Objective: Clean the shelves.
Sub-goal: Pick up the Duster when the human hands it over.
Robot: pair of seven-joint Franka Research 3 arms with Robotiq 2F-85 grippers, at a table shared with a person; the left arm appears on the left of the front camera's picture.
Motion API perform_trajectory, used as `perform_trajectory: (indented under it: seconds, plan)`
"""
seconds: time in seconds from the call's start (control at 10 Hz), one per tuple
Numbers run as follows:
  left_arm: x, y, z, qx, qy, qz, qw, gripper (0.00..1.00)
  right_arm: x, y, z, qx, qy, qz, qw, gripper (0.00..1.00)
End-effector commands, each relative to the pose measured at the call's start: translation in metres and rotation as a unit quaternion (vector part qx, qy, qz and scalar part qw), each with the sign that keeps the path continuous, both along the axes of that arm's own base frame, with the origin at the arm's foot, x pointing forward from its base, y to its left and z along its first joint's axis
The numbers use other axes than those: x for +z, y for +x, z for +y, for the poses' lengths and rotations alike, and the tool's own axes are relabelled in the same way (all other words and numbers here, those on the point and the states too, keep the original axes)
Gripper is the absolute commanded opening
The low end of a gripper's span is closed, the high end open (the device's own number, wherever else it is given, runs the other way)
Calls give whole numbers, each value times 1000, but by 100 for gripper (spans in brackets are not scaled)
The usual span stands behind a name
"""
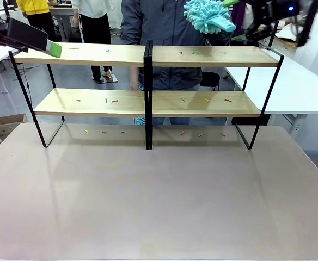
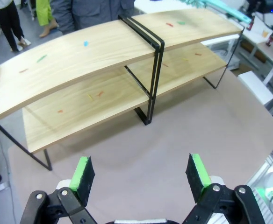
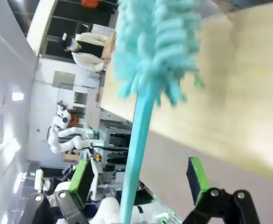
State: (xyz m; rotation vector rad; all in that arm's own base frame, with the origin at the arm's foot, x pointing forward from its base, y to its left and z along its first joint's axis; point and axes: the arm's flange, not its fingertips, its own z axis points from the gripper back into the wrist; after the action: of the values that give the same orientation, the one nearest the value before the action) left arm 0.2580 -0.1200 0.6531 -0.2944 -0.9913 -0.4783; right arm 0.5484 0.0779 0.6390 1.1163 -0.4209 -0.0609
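The shelves [image 1: 93, 55] stand across the far half of the table, two light wooden boards in a black frame with a central post. Small coloured scraps [image 1: 112, 100] lie on both boards and on the table under them. A teal fluffy duster [image 1: 207, 15] hangs above the top board's right half. Its handle [image 3: 135, 140] runs between the wide-open fingers of my right gripper [image 1: 236, 20], apparently without touching the pads [image 3: 82, 176]. I cannot tell what holds the duster. My left gripper [image 1: 50, 48] hovers at the top board's left end, open with nothing in it [image 2: 139, 161], looking down on the shelves [image 2: 104, 51].
A person in a dark jacket [image 1: 164, 22] stands just behind the shelves. The beige table [image 1: 159, 196] stretches bare in front of the rack. A white table [image 1: 306, 81] stands at the right, and a cardboard box [image 1: 9, 124] sits on the floor at the left.
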Motion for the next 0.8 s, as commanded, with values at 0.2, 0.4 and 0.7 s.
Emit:
perform_trajectory:
  seconds: [0.2,0.4,0.7]
  plan:
    - [1,-1,1,0,-1,-2,1000,100,8,18,4,5,15,11,1000,100]
    - [1,-1,1,0,-1,-2,1000,100,7,15,3,10,4,22,1000,43]
    - [1,-1,1,0,-1,-2,1000,100,3,13,4,17,10,27,999,0]
